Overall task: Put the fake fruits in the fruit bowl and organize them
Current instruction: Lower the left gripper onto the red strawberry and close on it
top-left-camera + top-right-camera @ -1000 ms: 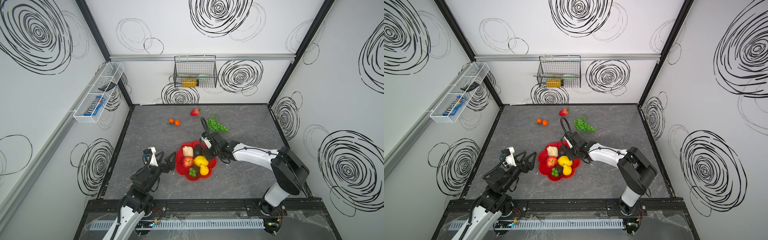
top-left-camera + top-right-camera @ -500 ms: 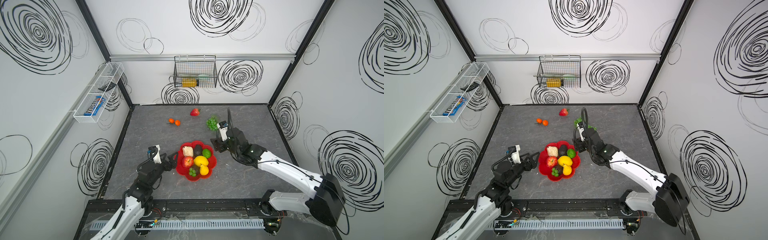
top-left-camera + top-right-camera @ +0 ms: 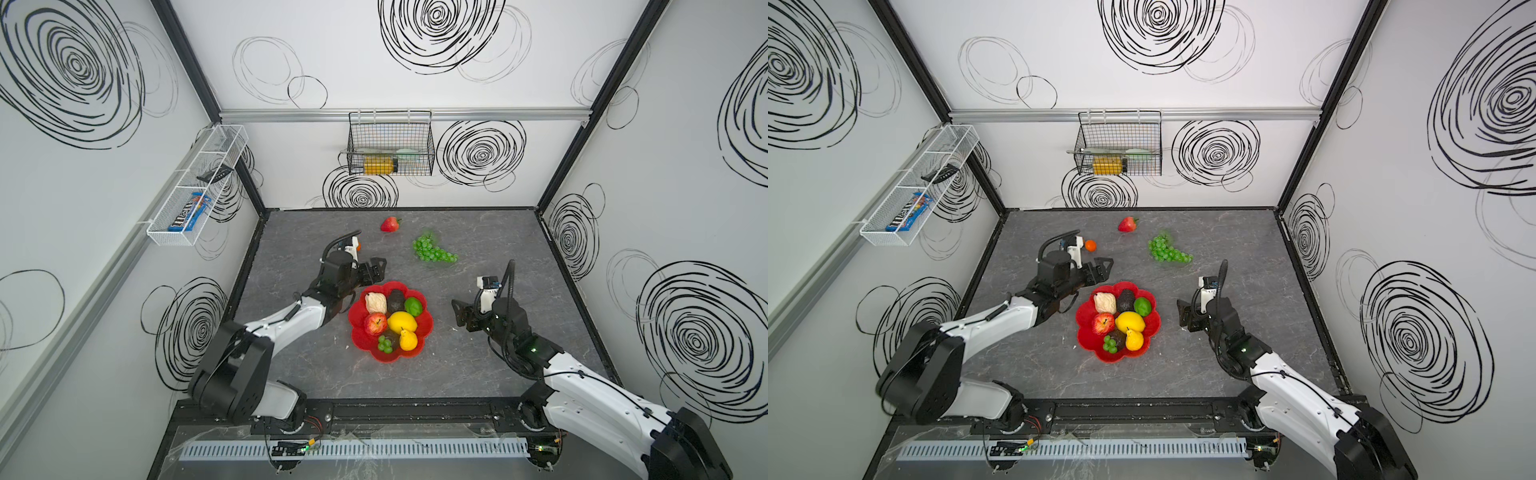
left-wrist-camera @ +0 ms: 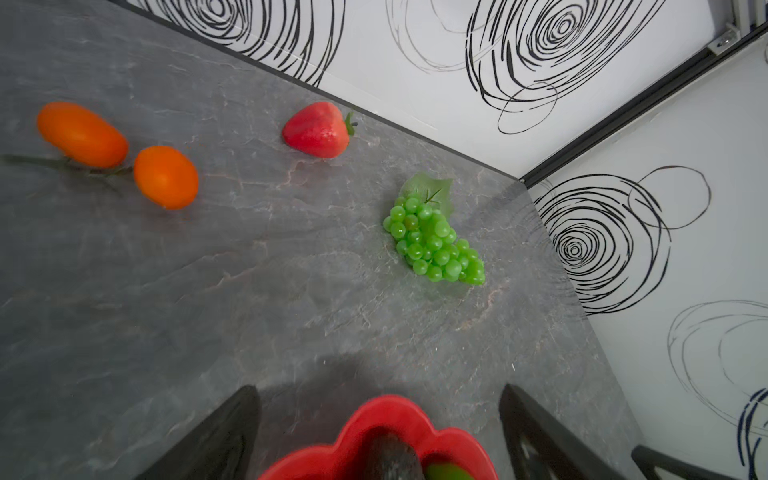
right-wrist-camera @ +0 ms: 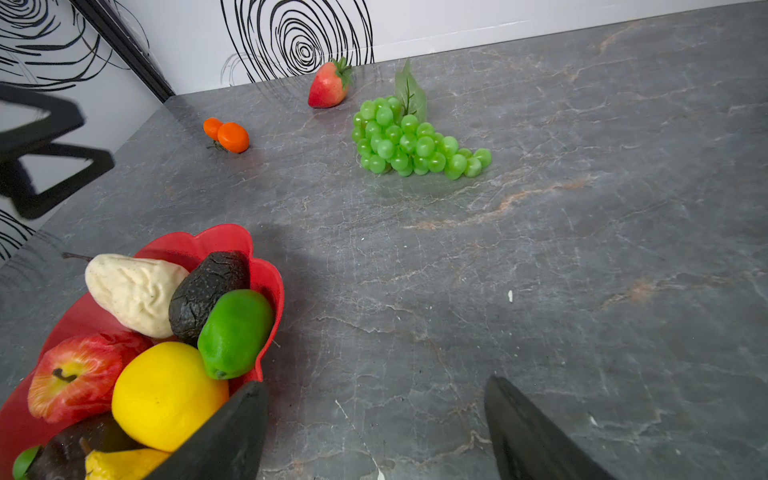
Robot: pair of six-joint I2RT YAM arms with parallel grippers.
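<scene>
Left arm (image 3: 291, 320) and right arm (image 3: 582, 384): white link shells, black joint housings, black cable (image 3: 510, 278) looped at each wrist (white camera block (image 3: 488, 283) alongside). Left gripper (image 3: 378, 270): black fingers (image 4: 224, 440) with triangular cut-outs. Green light (image 3: 532, 349) on right forearm.

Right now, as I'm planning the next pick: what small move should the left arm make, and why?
Probably swing the open, empty left claw from the fruit bowl's far rim toward the strawberry at the back, still loose on the table; the two oranges and grapes lie to either side.
</scene>
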